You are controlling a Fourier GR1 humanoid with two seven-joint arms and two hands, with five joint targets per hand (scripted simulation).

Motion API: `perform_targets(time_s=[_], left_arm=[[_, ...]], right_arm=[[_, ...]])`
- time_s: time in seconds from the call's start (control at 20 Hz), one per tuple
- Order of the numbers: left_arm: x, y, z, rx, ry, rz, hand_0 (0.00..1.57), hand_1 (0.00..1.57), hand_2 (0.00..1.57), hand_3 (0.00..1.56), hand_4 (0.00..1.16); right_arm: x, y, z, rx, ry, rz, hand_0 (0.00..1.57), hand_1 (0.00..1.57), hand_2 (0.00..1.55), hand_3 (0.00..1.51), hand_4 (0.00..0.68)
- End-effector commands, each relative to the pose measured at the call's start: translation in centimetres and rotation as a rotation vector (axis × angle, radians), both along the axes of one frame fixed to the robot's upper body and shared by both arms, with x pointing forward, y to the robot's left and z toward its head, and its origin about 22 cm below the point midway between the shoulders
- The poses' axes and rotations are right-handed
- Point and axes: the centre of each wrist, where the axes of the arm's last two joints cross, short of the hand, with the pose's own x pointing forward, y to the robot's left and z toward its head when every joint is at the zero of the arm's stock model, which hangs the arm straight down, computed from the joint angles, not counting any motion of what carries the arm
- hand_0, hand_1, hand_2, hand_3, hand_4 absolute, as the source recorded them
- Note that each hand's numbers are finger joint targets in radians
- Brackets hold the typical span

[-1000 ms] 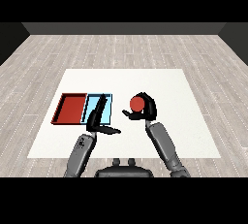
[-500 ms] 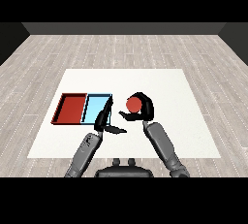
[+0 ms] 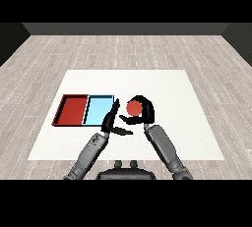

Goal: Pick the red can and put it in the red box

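My right hand [image 3: 143,111] is curled round the red can [image 3: 134,107], holding it just right of the light blue tray [image 3: 98,109]. The red tray [image 3: 72,110] lies at the left end of the pair, with nothing in it. Close to the can's left side stands my left hand [image 3: 111,121], fingers straight and pointing up, thumb stretched toward the right hand. It overlaps the blue tray's right edge.
Both trays lie side by side on the white table [image 3: 162,86], left of the middle. A wooden floor surrounds the table.
The right hand has carried the can leftward toward the trays. My left hand has moved right, closing in on the can.
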Motion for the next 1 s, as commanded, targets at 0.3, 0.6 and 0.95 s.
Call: perform_targets(time_s=[0.3,0.6,0.95], left_arm=[[1.6,-1.2,-0.4,-0.041,0.026,-0.024,0.00,0.00,0.00,0.00,0.00],[-0.2,-1.6,-1.0,-0.052,0.032,-0.040,0.00,0.00,0.00,0.00,0.00],[0.4,-2.2,-0.6,-0.078,0.033,-0.073,0.00,0.00,0.00,0.00,0.00]], right_arm=[[-1.7,2.3,-0.2,0.021,-0.017,0.027,1.44,1.44,1.43,1.39,0.661],[-2.2,2.6,0.7,0.063,0.015,0.059,1.51,1.51,1.45,1.41,0.654],[-0.1,2.0,-0.5,0.064,0.014,0.073,1.53,1.53,1.46,1.42,0.658]])
